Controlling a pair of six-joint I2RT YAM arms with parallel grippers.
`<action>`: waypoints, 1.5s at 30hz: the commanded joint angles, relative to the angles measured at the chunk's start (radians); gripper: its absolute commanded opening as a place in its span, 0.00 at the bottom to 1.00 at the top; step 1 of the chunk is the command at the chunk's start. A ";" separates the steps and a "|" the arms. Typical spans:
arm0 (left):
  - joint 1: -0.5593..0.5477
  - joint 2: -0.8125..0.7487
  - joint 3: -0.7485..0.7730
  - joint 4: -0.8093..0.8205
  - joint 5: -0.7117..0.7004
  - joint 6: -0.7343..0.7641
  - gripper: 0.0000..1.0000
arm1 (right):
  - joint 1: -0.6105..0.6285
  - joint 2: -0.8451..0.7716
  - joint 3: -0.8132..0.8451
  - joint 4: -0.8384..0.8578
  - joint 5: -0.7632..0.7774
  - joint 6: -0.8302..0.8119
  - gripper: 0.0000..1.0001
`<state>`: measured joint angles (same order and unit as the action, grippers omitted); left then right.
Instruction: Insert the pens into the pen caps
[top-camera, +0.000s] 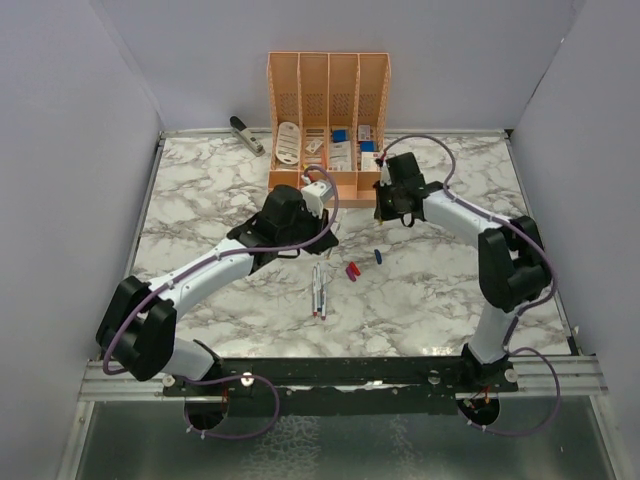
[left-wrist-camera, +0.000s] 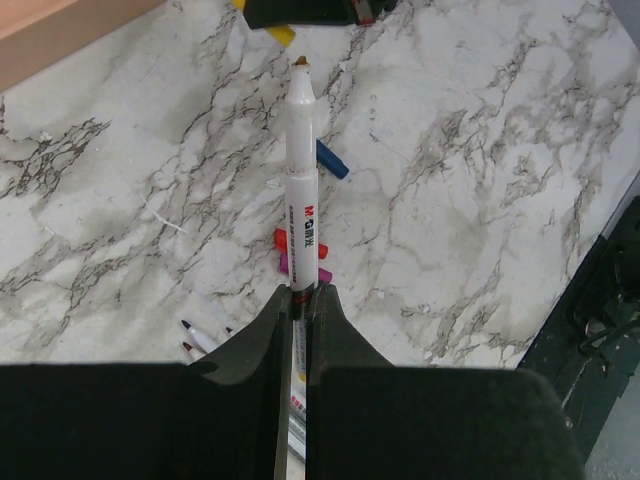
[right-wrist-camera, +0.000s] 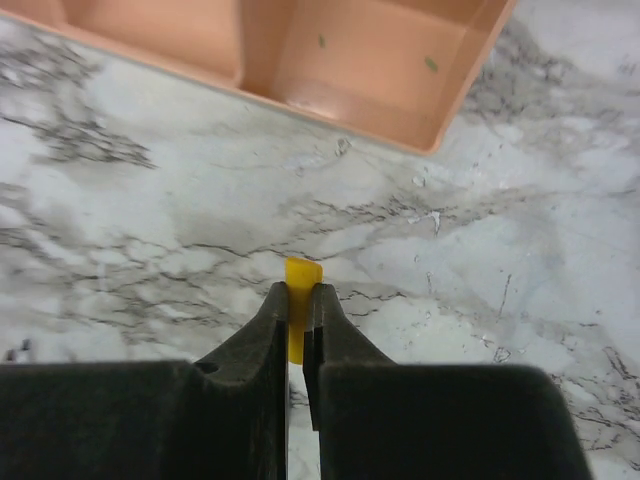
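My left gripper (left-wrist-camera: 303, 295) is shut on a white pen (left-wrist-camera: 301, 170) and holds it above the marble; the pen's small dark tip (left-wrist-camera: 302, 63) points at the yellow cap (left-wrist-camera: 283, 33). My right gripper (right-wrist-camera: 298, 300) is shut on that yellow cap (right-wrist-camera: 301, 275), with a small gap between cap and tip. Under the pen lie a blue cap (left-wrist-camera: 332, 160), a red cap (left-wrist-camera: 281, 238) and a purple cap (left-wrist-camera: 326, 275). Other pens (top-camera: 318, 290) lie on the table. In the top view the left gripper (top-camera: 328, 228) faces the right gripper (top-camera: 383, 215). No green cap shows.
A peach organiser (top-camera: 328, 120) with white and blue items stands at the back centre, just behind both grippers; its corner shows in the right wrist view (right-wrist-camera: 330, 60). A grey stapler (top-camera: 246, 134) lies at the back left. White walls enclose the table.
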<state>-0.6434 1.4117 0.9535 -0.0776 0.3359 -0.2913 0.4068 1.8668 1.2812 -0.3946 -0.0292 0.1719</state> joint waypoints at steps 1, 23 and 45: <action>0.004 -0.061 -0.060 0.144 0.074 -0.039 0.00 | 0.006 -0.182 0.022 0.159 -0.085 0.052 0.01; 0.001 -0.057 -0.097 0.489 0.234 -0.250 0.00 | 0.006 -0.610 -0.451 0.957 -0.380 0.400 0.01; -0.001 -0.016 -0.037 0.493 0.256 -0.299 0.00 | 0.006 -0.627 -0.566 1.270 -0.335 0.495 0.01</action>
<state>-0.6426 1.3823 0.8852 0.3809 0.5533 -0.5850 0.4068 1.2507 0.7177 0.8215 -0.3794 0.6624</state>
